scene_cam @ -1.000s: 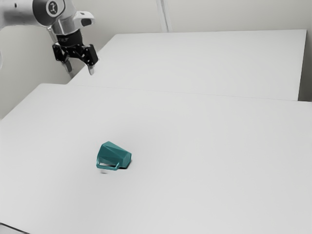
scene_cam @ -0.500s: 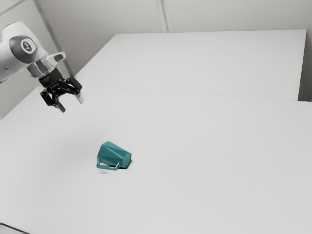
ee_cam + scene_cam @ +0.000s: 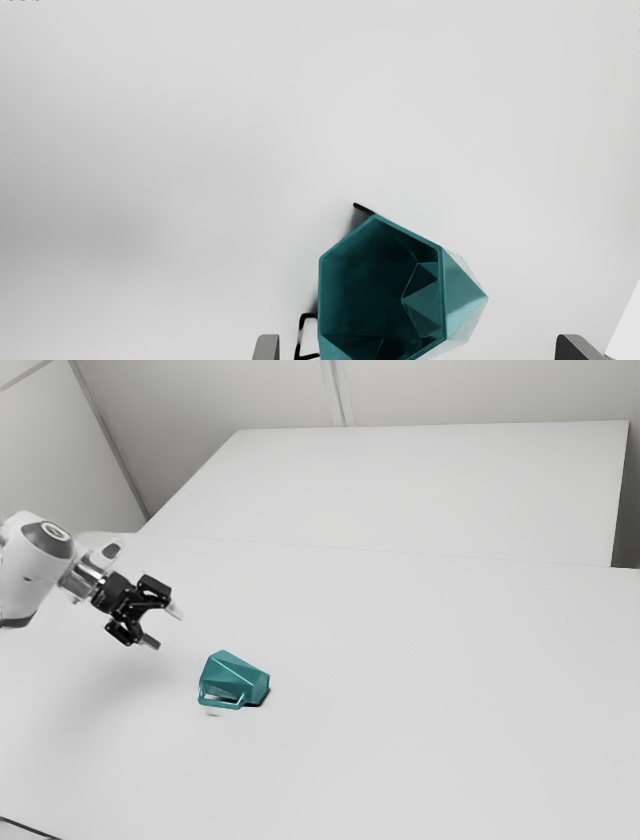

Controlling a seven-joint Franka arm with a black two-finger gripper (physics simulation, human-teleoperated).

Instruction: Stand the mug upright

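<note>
Lower and nearer to the mug (image 3: 235, 678) than half a second ago, the tool (image 3: 163, 628) has swung from pointing mostly down to a slant toward the exterior view's right. The arm (image 3: 30, 565) has dropped with it at the exterior view's left edge, while the mug looks unmoved since the earlier frame.

Teal and faceted, the mug lies on its side on the white table (image 3: 400, 690), not upright. Its wide mouth faces the tool and its narrower base points toward the exterior view's right. The handle (image 3: 222, 706) is on the side nearer the exterior camera.

The tool is empty, its fingers (image 3: 267, 349) spread wide apart — and it is above the table, near the mug but not touching it. From the wrist, the view goes straight into the mug's dark, angular inside, with the rim between the lines of the two fingers.
</note>
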